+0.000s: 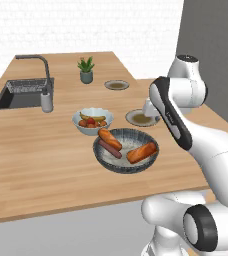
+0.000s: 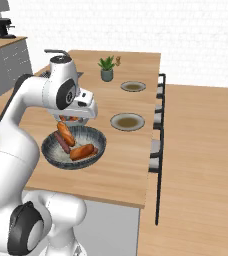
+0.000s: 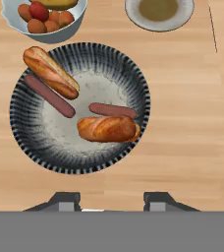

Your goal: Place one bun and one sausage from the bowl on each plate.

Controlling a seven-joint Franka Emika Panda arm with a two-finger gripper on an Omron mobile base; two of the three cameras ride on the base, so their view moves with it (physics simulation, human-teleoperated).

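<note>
The dark ribbed bowl [image 3: 31, 143] sits on the wooden counter right under my hand. It holds two buns [image 3: 50, 71] [image 3: 108, 129] and two sausages [image 3: 49, 95] [image 3: 113, 110]. My gripper [image 3: 111, 202] hovers open above the bowl's near rim, with nothing between its fingertips [image 3: 65, 201]. In the left base view the bowl [image 1: 102, 156] shows a bun [image 1: 141, 152] at its right side. The near plate [image 1: 132, 118] [image 2: 117, 121] [image 3: 133, 15] lies bare just beyond the bowl. The far plate [image 1: 117, 85] [image 2: 133, 86] is bare too.
A white bowl of fruit [image 1: 92, 121] [image 3: 15, 22] stands touching the dark bowl's far left side. Further back are a potted plant [image 1: 86, 70], a soap dispenser [image 1: 46, 100] and the sink [image 1: 21, 94]. Stools [image 2: 158, 125] line the counter's right edge.
</note>
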